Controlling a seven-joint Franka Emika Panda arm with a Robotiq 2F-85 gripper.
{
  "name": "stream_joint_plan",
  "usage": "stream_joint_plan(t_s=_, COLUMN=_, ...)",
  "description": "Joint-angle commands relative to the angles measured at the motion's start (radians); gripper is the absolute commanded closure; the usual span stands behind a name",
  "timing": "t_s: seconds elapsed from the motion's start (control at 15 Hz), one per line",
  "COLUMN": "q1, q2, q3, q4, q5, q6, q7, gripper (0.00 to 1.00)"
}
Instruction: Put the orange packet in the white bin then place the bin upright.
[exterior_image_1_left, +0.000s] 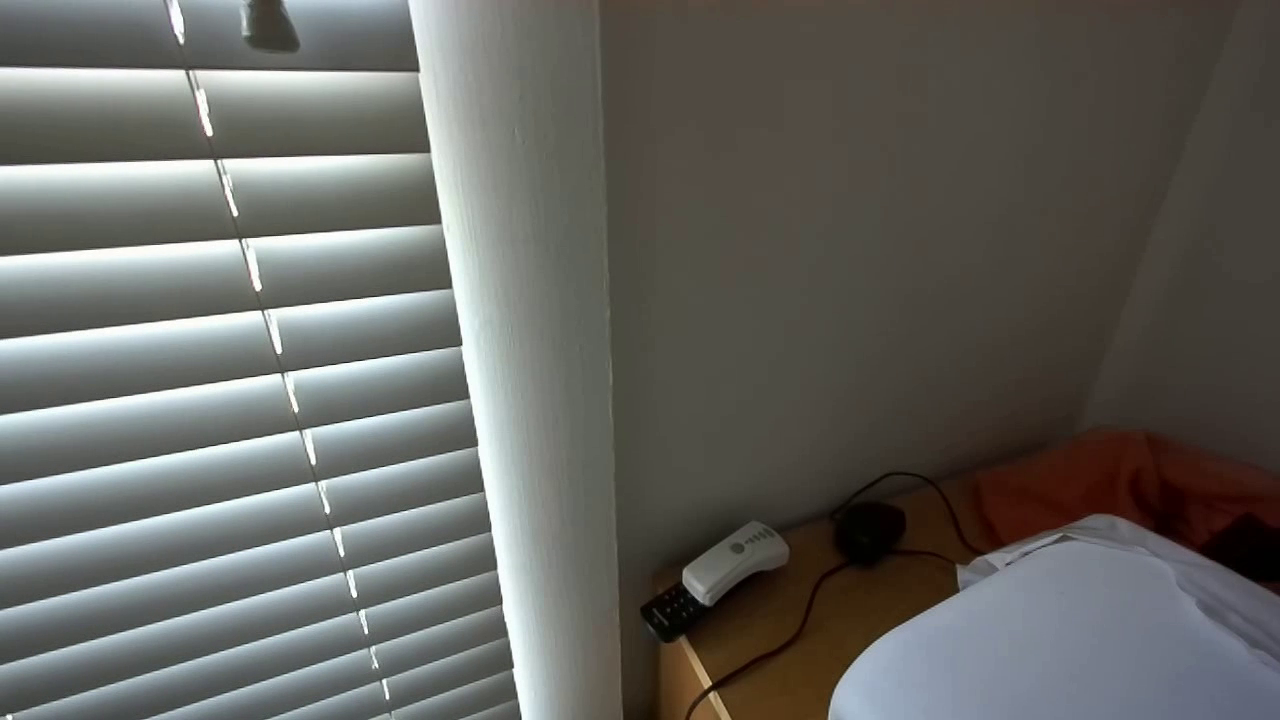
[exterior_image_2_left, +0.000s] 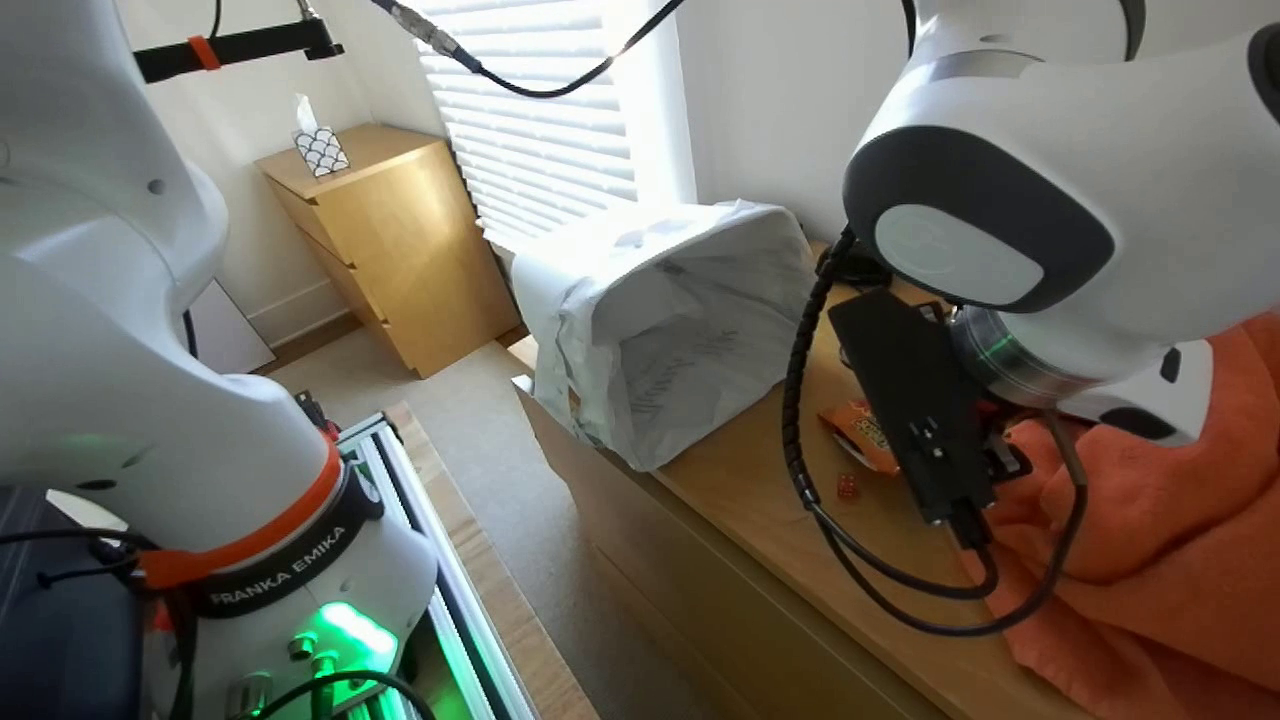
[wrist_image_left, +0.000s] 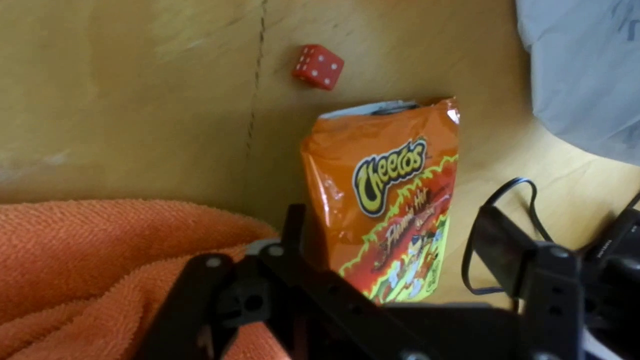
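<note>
The orange Cheetos packet (wrist_image_left: 385, 190) lies on the wooden dresser top (exterior_image_2_left: 770, 500); it also shows in an exterior view (exterior_image_2_left: 858, 432), partly behind the wrist. The white bin (exterior_image_2_left: 600, 262) lies on its side, lined with a white bag, its open mouth toward the packet's side. Part of it shows in an exterior view (exterior_image_1_left: 1040, 640), and its pale bag edge shows in the wrist view (wrist_image_left: 585, 80). My gripper (wrist_image_left: 397, 232) is open, with its fingers on either side of the packet's lower part and holding nothing. In the exterior view the fingers are mostly hidden.
A red die (wrist_image_left: 318, 67) lies beside the packet. An orange towel (exterior_image_2_left: 1150, 540) is bunched at the dresser's end, near one finger. A black corded device (exterior_image_1_left: 868, 530) is near the wall. A white remote (exterior_image_1_left: 735, 562) and black remote (exterior_image_1_left: 672, 610) lie at a corner.
</note>
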Motion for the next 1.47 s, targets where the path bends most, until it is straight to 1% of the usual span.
stream_joint_plan(t_s=0.0, q1=-0.037, q2=0.046, q3=0.029, q4=0.033, q5=0.019, q6=0.008, q7=-0.018, gripper=0.47)
stream_joint_plan(t_s=0.13, q1=-0.043, q2=0.054, q3=0.032, q4=0.043, q5=0.012, q6=0.004, q7=-0.013, gripper=0.61)
stream_joint_plan(t_s=0.33, q1=-0.053, q2=0.062, q3=0.035, q4=0.054, q5=0.009, q6=-0.003, q7=-0.013, gripper=0.85)
stream_joint_plan(t_s=0.47, q1=-0.061, q2=0.066, q3=0.037, q4=0.062, q5=0.010, q6=-0.008, q7=-0.015, gripper=0.99)
stream_joint_plan(t_s=0.53, q1=-0.065, q2=0.066, q3=0.038, q4=0.065, q5=0.011, q6=-0.013, q7=-0.016, gripper=1.00)
stream_joint_plan(t_s=0.73, q1=-0.088, q2=0.051, q3=0.047, q4=0.075, q5=0.017, q6=-0.052, q7=-0.050, gripper=1.00)
stream_joint_plan(t_s=0.93, q1=-0.121, q2=0.028, q3=0.053, q4=0.095, q5=0.037, q6=-0.161, q7=-0.119, gripper=1.00)
stream_joint_plan(t_s=1.13, q1=-0.134, q2=0.018, q3=0.042, q4=0.120, q5=0.041, q6=-0.277, q7=-0.198, gripper=1.00)
stream_joint_plan(t_s=1.27, q1=-0.133, q2=0.017, q3=0.032, q4=0.134, q5=0.021, q6=-0.347, q7=-0.243, gripper=1.00)
stream_joint_plan(t_s=1.4, q1=-0.120, q2=0.021, q3=0.017, q4=0.146, q5=-0.028, q6=-0.405, q7=-0.255, gripper=1.00)
